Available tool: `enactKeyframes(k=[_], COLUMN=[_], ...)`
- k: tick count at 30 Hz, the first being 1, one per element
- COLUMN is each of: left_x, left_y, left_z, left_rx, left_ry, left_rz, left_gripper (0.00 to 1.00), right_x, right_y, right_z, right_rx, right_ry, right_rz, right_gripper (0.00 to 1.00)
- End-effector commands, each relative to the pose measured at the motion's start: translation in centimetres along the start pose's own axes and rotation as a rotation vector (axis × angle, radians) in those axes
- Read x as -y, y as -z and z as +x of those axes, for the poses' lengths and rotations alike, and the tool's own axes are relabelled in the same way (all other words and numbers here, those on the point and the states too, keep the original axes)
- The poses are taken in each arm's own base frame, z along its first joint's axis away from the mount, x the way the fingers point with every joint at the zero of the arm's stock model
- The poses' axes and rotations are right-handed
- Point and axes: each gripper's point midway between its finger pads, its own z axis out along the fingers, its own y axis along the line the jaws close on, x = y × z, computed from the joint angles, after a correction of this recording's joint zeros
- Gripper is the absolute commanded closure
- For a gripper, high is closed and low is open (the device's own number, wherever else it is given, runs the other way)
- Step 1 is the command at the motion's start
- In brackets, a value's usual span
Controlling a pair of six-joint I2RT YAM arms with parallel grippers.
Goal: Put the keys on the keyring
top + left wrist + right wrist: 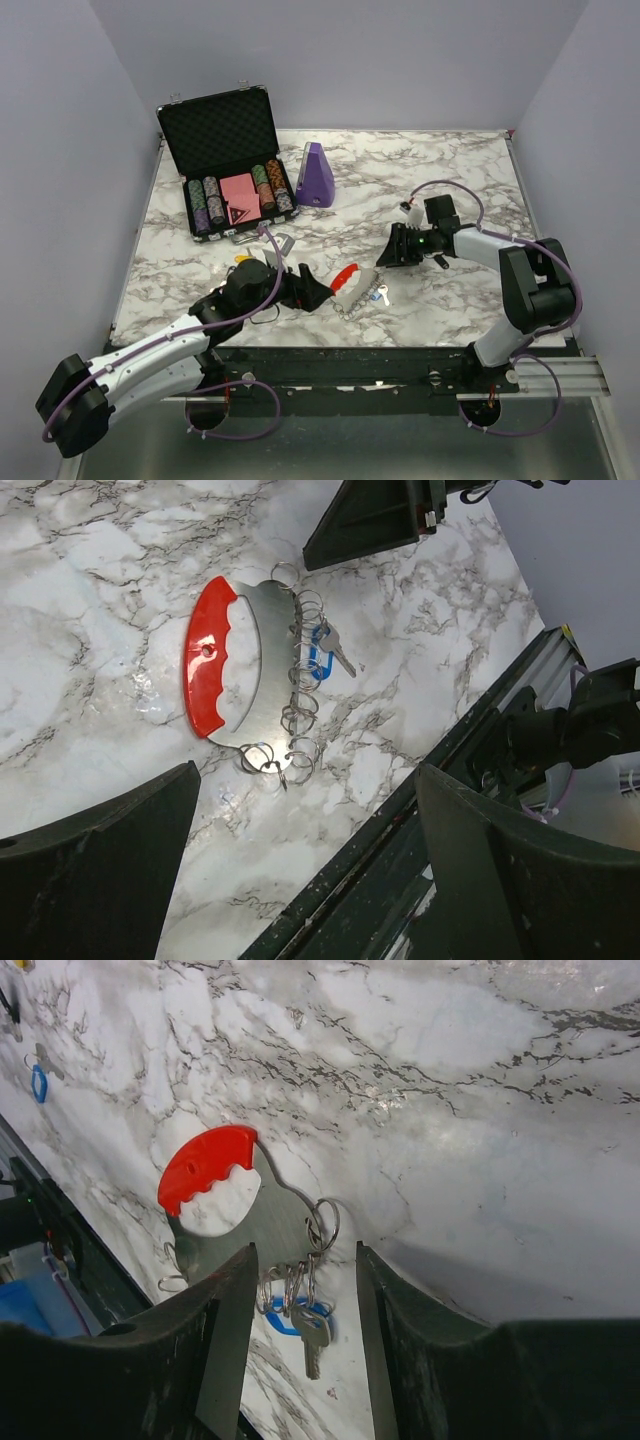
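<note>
Keyring (347,279), red arc and metal rings: flat on the desk (450,180) between the arms, with a blue-tagged key (324,652) on its rings. Only the right wrist view shows a loose blue-tagged key (38,1082), well apart. Only the top view shows the chip case (222,150).
Left gripper (312,290): jaws wide apart, empty, near the keyring.
Right gripper (305,1256): jaws partly apart over the rings, gripping nothing.

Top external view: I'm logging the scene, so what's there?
case: one, black, open, back left
poker chips: several stacks, mixed colours, inside the case
wedge: one, purple, right of the case
yellow-tagged key: one, in front of the case
keyring: one, red and silver, front centre
blue-tagged key: one, silver, right of the keyring
table: one, white marble
left gripper: one, black, open, left of the keyring
right gripper: one, black, open, behind-right of the keyring
</note>
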Motion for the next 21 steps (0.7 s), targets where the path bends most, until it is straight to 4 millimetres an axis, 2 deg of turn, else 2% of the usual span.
enactKeyframes(k=[1, 9, 17, 21], left_x=[-0.4, -0.3, -0.3, -0.4], left_y=[0.2, 0.2, 0.3, 0.4], left_z=[0.1, 0.1, 0.0, 0.0], left_rx=[0.012, 0.015, 0.02, 0.019], left_ry=[-0.005, -0.007, -0.005, -0.007], left_rz=[-0.014, -0.01, -0.014, -0.018], left_gripper=[0.03, 0.04, 0.04, 0.04], right_x=[0.3, 0.2, 0.3, 0.3], right_y=[-0.2, -0.7, -1.8, -2.1], right_z=[-0.2, 0.4, 1.0, 1.0], right_rx=[0.006, -0.015, -0.052, -0.055], right_ry=[0.007, -0.018, -0.046, -0.059], right_rz=[0.021, 0.004, -0.003, -0.011], right_gripper=[0.48, 0.49, 0.56, 0.62])
